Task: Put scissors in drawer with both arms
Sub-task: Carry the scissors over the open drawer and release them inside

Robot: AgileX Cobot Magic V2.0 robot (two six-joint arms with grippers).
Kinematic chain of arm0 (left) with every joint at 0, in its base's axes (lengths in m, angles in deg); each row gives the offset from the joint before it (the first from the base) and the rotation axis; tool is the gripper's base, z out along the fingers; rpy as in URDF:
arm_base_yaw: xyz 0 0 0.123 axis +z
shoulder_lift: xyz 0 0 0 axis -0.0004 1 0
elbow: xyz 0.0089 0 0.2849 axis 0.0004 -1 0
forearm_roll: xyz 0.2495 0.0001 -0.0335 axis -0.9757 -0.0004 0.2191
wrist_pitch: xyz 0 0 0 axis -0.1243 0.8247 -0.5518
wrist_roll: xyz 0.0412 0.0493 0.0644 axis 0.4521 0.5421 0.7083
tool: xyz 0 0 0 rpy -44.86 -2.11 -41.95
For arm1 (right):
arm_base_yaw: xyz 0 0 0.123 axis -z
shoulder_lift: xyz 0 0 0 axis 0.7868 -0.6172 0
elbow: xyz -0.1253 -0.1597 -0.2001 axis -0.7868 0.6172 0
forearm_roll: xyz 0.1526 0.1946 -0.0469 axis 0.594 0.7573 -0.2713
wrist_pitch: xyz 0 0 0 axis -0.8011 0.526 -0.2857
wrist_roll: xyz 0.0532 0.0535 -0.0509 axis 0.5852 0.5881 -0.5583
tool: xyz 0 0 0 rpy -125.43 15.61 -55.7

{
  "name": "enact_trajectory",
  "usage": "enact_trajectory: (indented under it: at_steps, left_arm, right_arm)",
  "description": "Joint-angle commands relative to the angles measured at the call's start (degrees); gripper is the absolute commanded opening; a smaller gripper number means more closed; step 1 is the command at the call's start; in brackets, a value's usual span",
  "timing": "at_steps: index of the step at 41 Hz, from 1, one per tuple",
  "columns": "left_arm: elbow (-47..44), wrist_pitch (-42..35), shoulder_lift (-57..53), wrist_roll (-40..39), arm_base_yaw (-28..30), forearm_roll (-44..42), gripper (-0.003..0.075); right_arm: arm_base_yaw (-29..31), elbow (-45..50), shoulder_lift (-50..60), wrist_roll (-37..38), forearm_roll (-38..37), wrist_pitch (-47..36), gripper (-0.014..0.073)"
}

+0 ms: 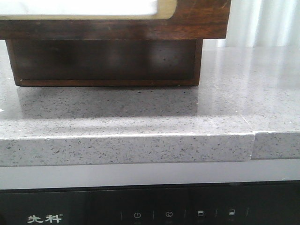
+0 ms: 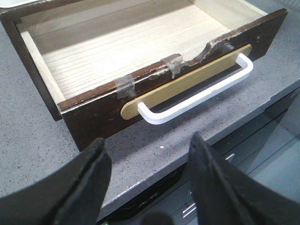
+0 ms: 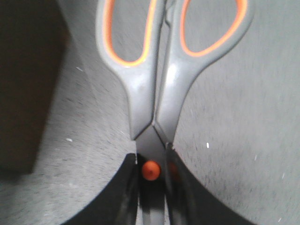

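The scissors [image 3: 154,84], grey handles lined in orange, fill the right wrist view above the grey counter. My right gripper [image 3: 152,187] is shut on their blades just behind the orange pivot screw, handles pointing away from it. The drawer [image 2: 93,117] stands pulled open in the left wrist view, its pale wood inside bare, with a chipped, taped front edge and a white handle [image 2: 197,96]. My left gripper [image 2: 147,139] is open and empty, over the counter edge just in front of the handle. In the front view the drawer front [image 1: 197,23] shows at the top; neither gripper shows there.
The grey speckled counter [image 1: 140,112] ends in a front edge above a black appliance panel [image 1: 140,211]. The dark wooden cabinet base [image 1: 103,61] sits under the drawer front. A dark block [image 3: 23,84] stands beside the scissors in the right wrist view.
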Motion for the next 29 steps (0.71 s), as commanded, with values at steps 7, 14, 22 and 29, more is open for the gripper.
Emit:
enact_trajectory:
  at_steps: [7,14,22,29]
  left_arm:
    - [1.77,-4.39,0.31,-0.45,-0.47,0.14,0.0365]
    - [1.77,-4.39,0.31,-0.45,-0.47,0.14,0.0365]
    - [1.77,-4.39,0.31,-0.45,-0.47,0.14,0.0365]
    - [1.77,-4.39,0.31,-0.45,-0.47,0.14,0.0365]
  right_arm:
    - [-6.75,-1.62,9.76,-12.61,7.83,-6.18,0.0071]
    - [-15.03,-1.62,10.61,-25.42,16.75,-6.05,0.0071]
    - [-24.84,-1.62,8.0,-38.82,23.58,-6.52,0.0071]
    - [-29.55,-1.62,3.85,-44.1,23.91,-7.44,0.0071]
